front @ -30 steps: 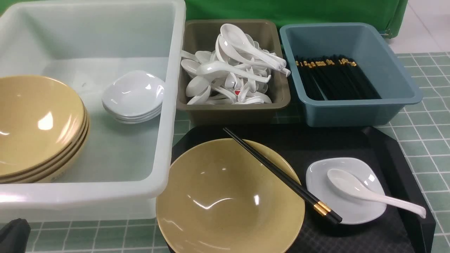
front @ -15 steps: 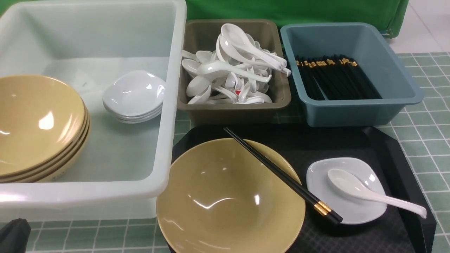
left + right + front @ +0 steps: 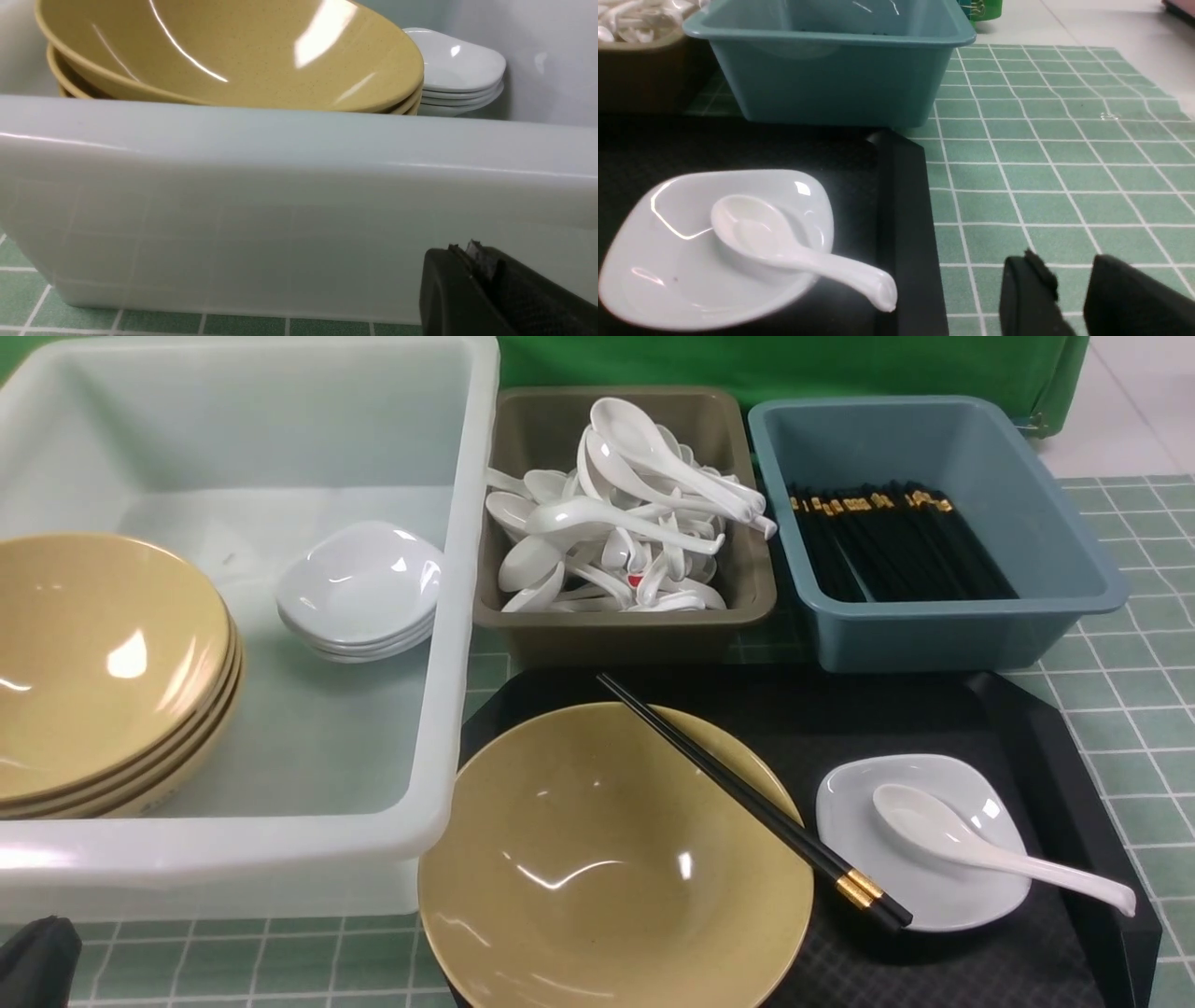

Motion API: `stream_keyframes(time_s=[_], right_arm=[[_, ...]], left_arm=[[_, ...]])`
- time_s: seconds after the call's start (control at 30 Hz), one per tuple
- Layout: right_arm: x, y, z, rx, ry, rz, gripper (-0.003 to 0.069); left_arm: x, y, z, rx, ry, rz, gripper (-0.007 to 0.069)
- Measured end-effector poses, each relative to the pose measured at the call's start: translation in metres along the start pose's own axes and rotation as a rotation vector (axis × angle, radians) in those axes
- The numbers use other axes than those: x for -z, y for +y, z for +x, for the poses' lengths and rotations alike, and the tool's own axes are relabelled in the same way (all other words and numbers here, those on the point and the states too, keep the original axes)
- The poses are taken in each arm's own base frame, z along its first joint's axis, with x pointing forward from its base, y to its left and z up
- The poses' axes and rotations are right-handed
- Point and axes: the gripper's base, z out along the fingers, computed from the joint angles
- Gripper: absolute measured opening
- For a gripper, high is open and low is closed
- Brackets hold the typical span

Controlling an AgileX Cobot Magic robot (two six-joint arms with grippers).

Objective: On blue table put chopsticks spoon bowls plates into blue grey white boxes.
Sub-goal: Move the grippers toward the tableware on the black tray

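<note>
The spoon point(image 3: 794, 252) on the plate point(image 3: 663, 266) looks light, stiff and slippery, best pinched mid-handle; right gripper point(image 3: 1069, 280) narrowly parted, left gripper point(image 3: 486, 284) shut.

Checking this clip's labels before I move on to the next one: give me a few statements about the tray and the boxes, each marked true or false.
1. A pair of chopsticks lies across the rim of the yellow bowl on the black tray. True.
2. The loose spoon rests in that bowl. False: it lies on the white plate.
3. The blue box holds black chopsticks. True.
4. The white box is empty. False: it holds stacked bowls and stacked plates.
5. The right gripper grips the spoon. False: it holds nothing, beside the tray.
</note>
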Motion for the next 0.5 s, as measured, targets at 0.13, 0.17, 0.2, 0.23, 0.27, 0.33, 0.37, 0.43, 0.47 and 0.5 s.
stream_keyframes(time_s=[0.13,0.17,0.2,0.23,0.27,0.33,0.37,0.43,0.47,0.5], right_arm=[[0.0000,0.0000,0.0000,-0.006,0.000,0.000,0.0237],[0.0000,-0.0001,0.0000,-0.005,0.000,0.001,0.0237],[0.0000,-0.0001,0.0000,-0.006,0.000,0.001,0.0237],[0.0000,-0.0001,0.0000,-0.004,0.000,0.001,0.0237],[0.0000,-0.0001,0.0000,-0.005,0.000,0.001,0.0237],[0.0000,-0.0001,0.0000,-0.005,0.000,0.001,0.0237],[0.0000,-0.0001,0.0000,-0.006,0.000,0.001,0.0237],[0.0000,-0.0001,0.0000,-0.006,0.000,0.001,0.0237],[0.0000,-0.0001,0.0000,-0.006,0.000,0.001,0.0237],[0.0000,-0.0001,0.0000,-0.006,0.000,0.001,0.0237]], left_arm=[[0.0000,0.0000,0.0000,0.000,0.000,0.000,-0.0012],[0.0000,0.0000,0.0000,0.000,0.000,0.000,-0.0012],[0.0000,0.0000,0.0000,0.000,0.000,0.000,-0.0012],[0.0000,0.0000,0.0000,0.000,0.000,0.000,-0.0012],[0.0000,0.0000,0.0000,0.000,0.000,0.000,-0.0012],[0.0000,0.0000,0.0000,0.000,0.000,0.000,-0.0012],[0.0000,0.0000,0.0000,0.000,0.000,0.000,-0.0012],[0.0000,0.0000,0.0000,0.000,0.000,0.000,-0.0012],[0.0000,0.0001,0.0000,-0.005,0.000,-0.002,-0.0012],[0.0000,0.0002,0.0000,-0.007,0.000,-0.002,-0.0012]])
